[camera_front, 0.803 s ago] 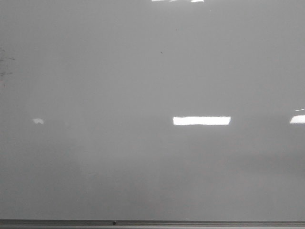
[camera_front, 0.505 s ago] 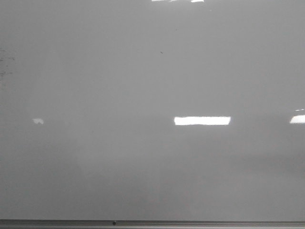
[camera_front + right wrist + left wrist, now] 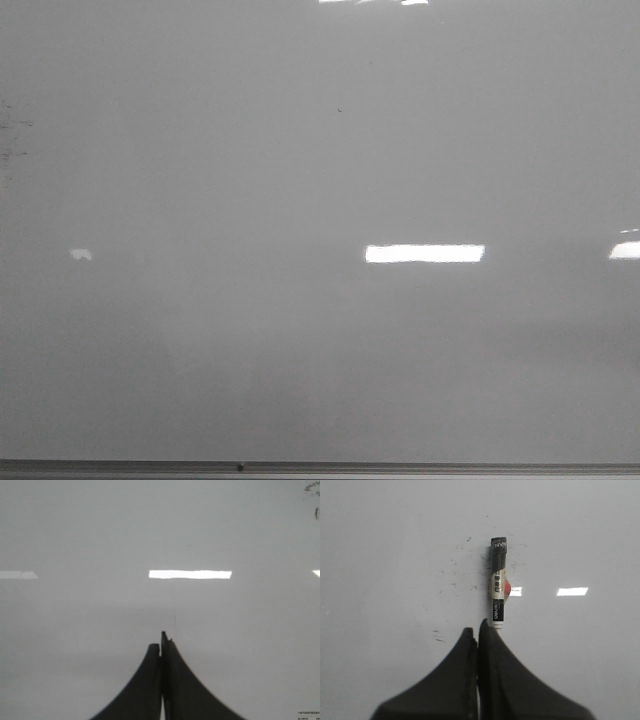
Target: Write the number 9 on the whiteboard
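The whiteboard [image 3: 300, 330] fills the front view, glossy pale grey, with a thin grey frame edge [image 3: 400, 467] along the 6 o'clock side. Bright rectangular light reflections [image 3: 424, 254] sit right of centre and toward 3 o'clock. Faint dark smudges [image 3: 12, 140] mark the 9 o'clock edge, and a tiny speck [image 3: 339, 109] lies toward 12 o'clock. No drawn figure shows on the board yet; neither arm appears in this view.

In the left wrist view, the left gripper [image 3: 478, 630] has its fingers pressed together, empty. A marker [image 3: 498, 582] lies flat on the board just beyond the fingertips, black cap away from them, its near end close to the tips but not held. Small dark flecks [image 3: 454, 580] are scattered beside it.

In the right wrist view, the right gripper [image 3: 161, 642] is likewise closed, nothing between its fingers, above bare board.
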### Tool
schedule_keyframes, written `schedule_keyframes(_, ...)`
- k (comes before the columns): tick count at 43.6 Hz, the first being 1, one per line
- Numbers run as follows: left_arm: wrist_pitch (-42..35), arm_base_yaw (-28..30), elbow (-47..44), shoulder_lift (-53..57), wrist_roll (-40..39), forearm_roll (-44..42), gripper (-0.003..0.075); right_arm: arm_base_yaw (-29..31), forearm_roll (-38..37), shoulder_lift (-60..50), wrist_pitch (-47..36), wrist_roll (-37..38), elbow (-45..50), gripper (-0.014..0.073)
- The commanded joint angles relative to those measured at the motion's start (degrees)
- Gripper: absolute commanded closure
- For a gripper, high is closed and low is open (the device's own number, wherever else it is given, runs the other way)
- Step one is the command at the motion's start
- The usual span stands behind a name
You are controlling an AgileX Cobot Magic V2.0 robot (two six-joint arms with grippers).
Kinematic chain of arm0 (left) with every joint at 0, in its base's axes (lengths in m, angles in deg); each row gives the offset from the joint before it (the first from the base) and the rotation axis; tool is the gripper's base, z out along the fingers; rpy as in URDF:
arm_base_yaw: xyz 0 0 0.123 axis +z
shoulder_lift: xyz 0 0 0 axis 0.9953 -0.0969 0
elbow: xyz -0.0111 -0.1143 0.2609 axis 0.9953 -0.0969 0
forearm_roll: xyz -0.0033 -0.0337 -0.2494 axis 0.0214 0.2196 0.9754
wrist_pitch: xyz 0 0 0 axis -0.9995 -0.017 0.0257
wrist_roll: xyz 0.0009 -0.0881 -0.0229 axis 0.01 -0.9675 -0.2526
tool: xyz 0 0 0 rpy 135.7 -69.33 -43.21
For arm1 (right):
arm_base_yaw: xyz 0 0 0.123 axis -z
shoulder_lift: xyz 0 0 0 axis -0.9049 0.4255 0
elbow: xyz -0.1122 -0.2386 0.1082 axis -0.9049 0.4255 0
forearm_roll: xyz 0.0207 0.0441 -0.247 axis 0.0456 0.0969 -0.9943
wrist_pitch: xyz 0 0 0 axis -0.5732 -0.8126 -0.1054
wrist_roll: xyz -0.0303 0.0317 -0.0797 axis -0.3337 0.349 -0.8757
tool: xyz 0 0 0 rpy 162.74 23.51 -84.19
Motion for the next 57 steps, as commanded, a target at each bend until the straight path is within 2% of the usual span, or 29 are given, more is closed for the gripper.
schedule_keyframes(1, -5.06, 0.03, -0.13, 1.05, -0.60, 0.16, 0.0739, 0.34, -0.59, -1.10, -4.55, -0.06, -0.14, 0.0662)
schedule_keyframes(22, -5.72, 0.03, -0.13, 1.05, -0.60, 0.16, 0.0739, 0.34, -0.59, -1.10, -11.37, -0.06, -0.18, 0.0662)
schedule_keyframes(28, -13.54, 0.05, 0.15, 1.05, -0.60, 0.30, 0.0739, 0.34, -0.53, -1.10, -11.72, -0.06, -2.20, 0.0662)
schedule_keyframes(32, -19.63, 0.05, 2.51, 1.05, -0.60, 0.56, 0.0739, 0.34, -0.53, -1.10, -6.69, -0.06, -6.90, 0.0661)
schedule_keyframes(35, -17.19, 0.05, 6.55, 0.81, -0.60, 0.56, 0.0739, 0.34, 0.41, -0.87, -0.41, 0.07, -12.14, 0.0659)
schedule_keyframes(39, -9.16, 0.05, 13.07, -1.73, -0.60, 0.56, 0.0739, 0.34, 1.60, 1.84, 8.09, 1.27, -19.51, 0.0652)
schedule_keyframes(42, -4.63, 0.05, 16.91, -5.01, -0.60, 0.56, 0.0739, 0.34, 1.87, 5.72, 11.20, 2.04, -23.46, 0.0652)
schedule_keyframes(50, -0.86, 0.05, 22.41, -15.46, -0.60, 0.56, 0.0739, 0.34, 1.92, 15.48, 10.19, 2.16, -28.32, 0.0652)
schedule_keyframes(57, -0.73, 0.05, 22.77, -17.58, -0.60, 0.65, 0.0737, 0.34, 1.92, 17.68, 9.48, 2.16, -28.39, 0.0650)
